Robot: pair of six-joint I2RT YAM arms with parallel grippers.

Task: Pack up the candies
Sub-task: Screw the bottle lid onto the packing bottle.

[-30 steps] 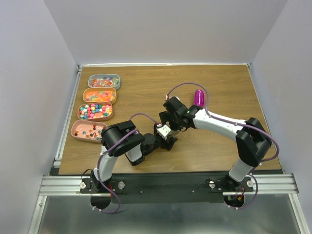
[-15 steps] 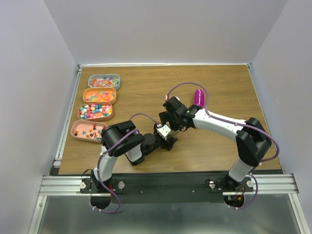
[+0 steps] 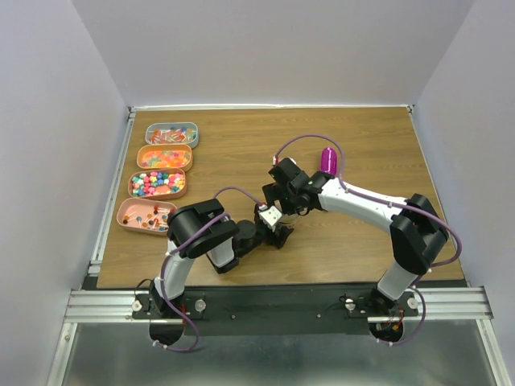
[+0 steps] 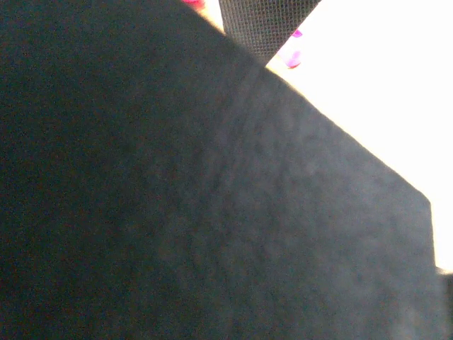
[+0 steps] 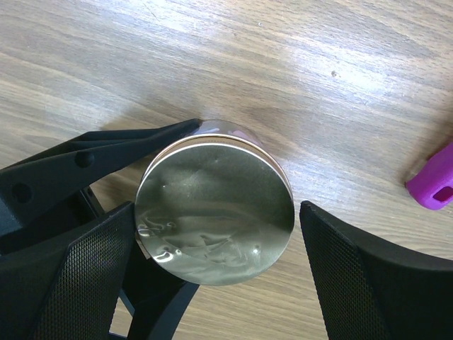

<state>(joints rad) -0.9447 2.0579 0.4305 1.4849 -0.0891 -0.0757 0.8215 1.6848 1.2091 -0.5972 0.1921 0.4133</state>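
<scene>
Jaws of the right arm stand wide open astride a round jar (image 5: 214,202), one mesh-faced finger (image 5: 71,283) close by the jar's left side and the other (image 5: 375,283) standing off from its right side with bare counter (image 5: 283,57) showing in the gap. The right jaws hold nothing. The left jaws come at the jar from its left and grip it: one smooth black finger (image 5: 106,152) lies along the jar's upper-left edge and touches the rim, while the other passes beneath the jar's lower edge. The jar stands upright on the wood, its top a dull, shiny disc with a pale band around the rim. The left wrist view is mostly dark, blocked by something black held close, with white glare at the upper right and a strip of mesh finger (image 4: 265,25) and a scrap of magenta at its upper edge. To the right of the jar and farther back lies the magenta scoop (image 3: 327,161), apart from it and touched by neither arm. The candies (image 3: 158,183) sit well to the left of the jar, sorted into four oval trays (image 3: 183,191) set in a row along the counter's left edge, the nearest tray about level with the jar and the rest stepping farther back. Both arms' wrists crowd together over the jar in the top view, hiding it there.
</scene>
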